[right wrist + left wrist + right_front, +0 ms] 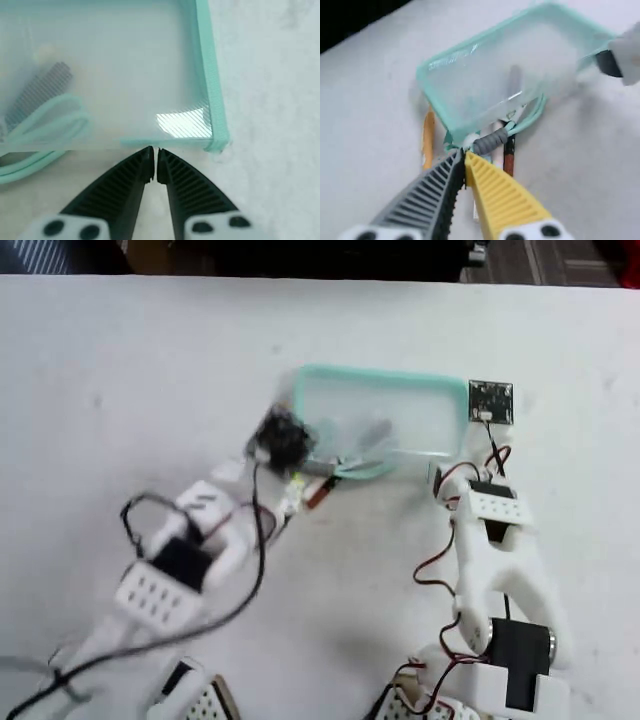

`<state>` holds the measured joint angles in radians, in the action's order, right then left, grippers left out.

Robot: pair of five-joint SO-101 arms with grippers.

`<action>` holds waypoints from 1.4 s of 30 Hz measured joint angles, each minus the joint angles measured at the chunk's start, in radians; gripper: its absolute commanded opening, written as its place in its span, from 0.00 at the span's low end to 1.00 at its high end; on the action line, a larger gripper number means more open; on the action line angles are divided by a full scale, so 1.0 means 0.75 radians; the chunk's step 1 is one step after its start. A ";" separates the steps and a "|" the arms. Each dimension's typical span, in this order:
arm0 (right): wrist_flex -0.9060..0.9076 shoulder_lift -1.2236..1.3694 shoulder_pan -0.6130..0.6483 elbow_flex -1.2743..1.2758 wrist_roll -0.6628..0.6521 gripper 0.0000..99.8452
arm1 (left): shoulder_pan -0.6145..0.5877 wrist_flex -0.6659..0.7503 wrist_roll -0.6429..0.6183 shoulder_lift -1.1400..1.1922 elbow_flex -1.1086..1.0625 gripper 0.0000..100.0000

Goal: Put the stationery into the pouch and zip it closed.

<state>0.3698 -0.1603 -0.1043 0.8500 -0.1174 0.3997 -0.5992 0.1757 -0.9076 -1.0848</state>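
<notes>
Pouch (385, 420): translucent frosted plastic film, smooth; glossy glare patch near corner. Mint edging opaque; cloth or plastic, cannot tell.
Table (130, 360): white, matt, smooth.
Left gripper (464, 159): ribbed plastic, one finger grey, one yellow, matt.
Right gripper (155, 157): black ribbed plastic, dull sheen.
Arm shells (500, 570): white plastic, satin.
Orange pen (428, 140): smooth plastic, slight gloss.

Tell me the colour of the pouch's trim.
Mint green; the pouch trim shows best in the right wrist view.
</notes>
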 measured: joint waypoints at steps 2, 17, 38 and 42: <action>0.000 0.000 0.000 0.000 0.000 0.02 | 0.020 -0.002 0.012 -0.221 -0.090 0.02; 0.196 -0.053 0.262 0.002 -0.366 0.02 | -0.458 0.303 -0.200 -0.614 -0.419 0.02; 0.358 -0.381 0.350 0.125 -0.401 0.02 | -0.448 0.505 -0.158 -0.614 -0.538 0.02; 0.358 -0.442 0.438 0.160 -0.432 0.08 | -0.366 0.513 -0.072 -0.614 -0.579 0.02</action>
<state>0.6383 -0.4918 0.2240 0.9697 -0.4411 0.1250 -0.2140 0.1220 -1.3679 -1.5190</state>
